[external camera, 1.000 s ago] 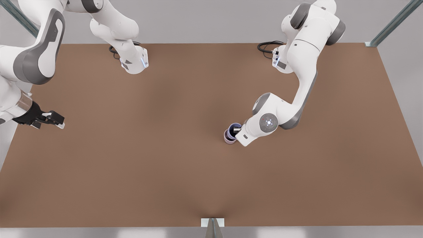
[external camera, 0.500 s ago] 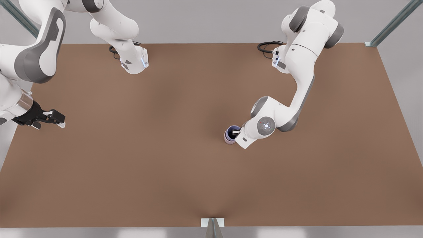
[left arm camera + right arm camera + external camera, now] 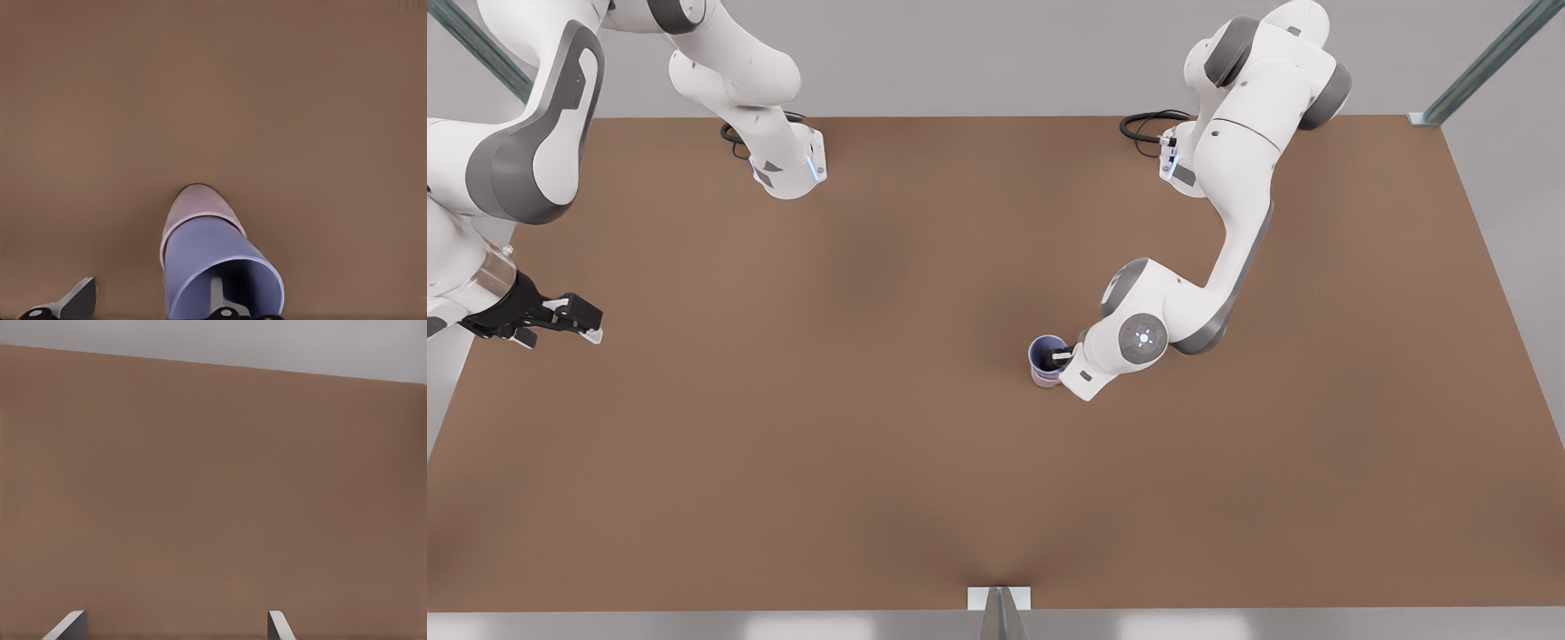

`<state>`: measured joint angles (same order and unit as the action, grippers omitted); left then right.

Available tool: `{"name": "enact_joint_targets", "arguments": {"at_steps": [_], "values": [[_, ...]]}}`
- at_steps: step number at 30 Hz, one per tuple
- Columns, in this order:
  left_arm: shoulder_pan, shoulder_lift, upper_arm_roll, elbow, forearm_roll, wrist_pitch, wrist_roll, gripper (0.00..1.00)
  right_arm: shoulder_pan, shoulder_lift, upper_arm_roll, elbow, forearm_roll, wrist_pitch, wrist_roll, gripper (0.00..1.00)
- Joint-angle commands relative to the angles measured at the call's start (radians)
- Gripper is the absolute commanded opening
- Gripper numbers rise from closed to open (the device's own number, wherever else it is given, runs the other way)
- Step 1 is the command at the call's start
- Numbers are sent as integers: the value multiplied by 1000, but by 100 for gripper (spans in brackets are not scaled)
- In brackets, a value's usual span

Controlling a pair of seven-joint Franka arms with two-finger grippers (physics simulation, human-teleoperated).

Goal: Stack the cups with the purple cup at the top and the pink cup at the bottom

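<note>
The purple cup [image 3: 1045,351] sits nested inside the pink cup [image 3: 1042,380] near the table's middle, toward the front view's right. In the left wrist view the purple cup [image 3: 213,257] fills most of the pink cup [image 3: 200,203], whose base end pokes out beyond it. My left gripper [image 3: 1060,357] is at the stack, open. One finger [image 3: 223,297] is inside the purple cup. The other finger [image 3: 70,303] stands well clear of the cup's outer wall. My right gripper [image 3: 591,322] waits open at the front view's far left, with nothing between its fingers [image 3: 70,623].
The brown table [image 3: 871,444] stretches wide around the stack. Both arm bases [image 3: 787,169] stand at the far edge with black cables [image 3: 1143,124]. A metal bracket [image 3: 999,600] sits at the near edge.
The purple cup has gone down into the pink cup and now sits lower and centred in it. The left arm dropped a little with it. The right arm has not moved.
</note>
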<state>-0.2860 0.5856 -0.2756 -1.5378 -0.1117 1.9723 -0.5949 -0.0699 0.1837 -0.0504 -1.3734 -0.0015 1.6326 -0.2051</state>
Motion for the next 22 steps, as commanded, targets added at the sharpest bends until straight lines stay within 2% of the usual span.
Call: {"name": "enact_joint_targets", "arguments": {"at_steps": [1, 7, 8, 13, 15, 17, 22], "values": [[1, -1, -1, 1, 7, -3, -33, 100, -1, -1, 0, 1, 0, 0, -16, 100], [4, -47, 6, 15, 29, -58, -31, 100, 1, -1, 0, 1, 0, 0, -16, 100], [8, -85, 35, 19, 73, -115, 26, 100, 1, -1, 0, 1, 0, 0, -16, 100], [5, -271, 345, 94, 95, -431, 558, 100, 1, -1, 0, 1, 0, 0, -16, 100], [36, -291, 343, 205, 99, -532, 595, 100, -1, -1, 0, 1, 0, 0, -16, 100], [114, -375, 274, 197, 155, -532, 658, 100, 1, -1, 0, 1, 0, 0, -16, 100], [123, -432, 268, 156, 167, -518, 682, 100, 1, -1, 0, 1, 0, 0, -16, 100]]}}
